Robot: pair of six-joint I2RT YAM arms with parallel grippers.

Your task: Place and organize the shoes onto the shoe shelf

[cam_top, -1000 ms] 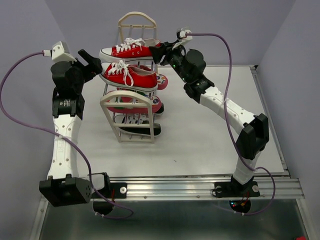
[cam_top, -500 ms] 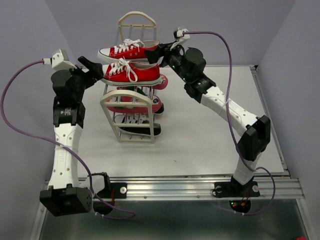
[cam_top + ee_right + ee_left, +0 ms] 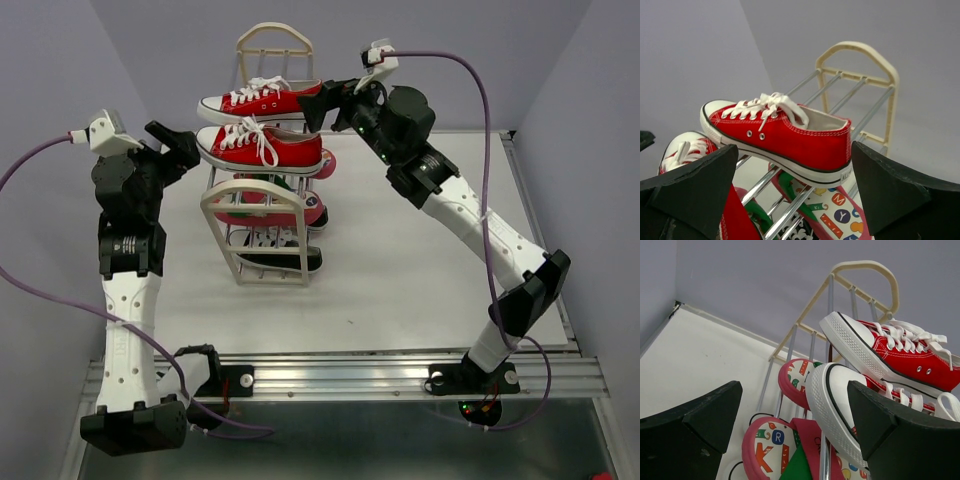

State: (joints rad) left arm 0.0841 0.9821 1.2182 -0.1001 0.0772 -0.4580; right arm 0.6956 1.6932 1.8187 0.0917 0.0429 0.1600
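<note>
The left arm (image 3: 128, 300) stands nearly upright from its base, wrist bent over to the right; the left gripper (image 3: 180, 143) points at the toe of the near red sneaker (image 3: 262, 148), fingers (image 3: 705, 415) spread wide with nothing between them in contact. The right arm (image 3: 470, 215) climbs from its base to a raised elbow, then reaches up and left; the right gripper (image 3: 318, 103) sits at the heel of the far red sneaker (image 3: 262, 100), jaws parted wide and not closed on it. Both red sneakers lie on the top tier of the shoe shelf (image 3: 253, 215), side by side, soles down, long axes crosswise to the rods, toes to the left, heels to the right. The flip-flops (image 3: 290, 210) occupy the tier below; the black sneakers (image 3: 285, 255) lie lower down; the shelf stands on the table (image 3: 400, 260) between the arms.
</note>
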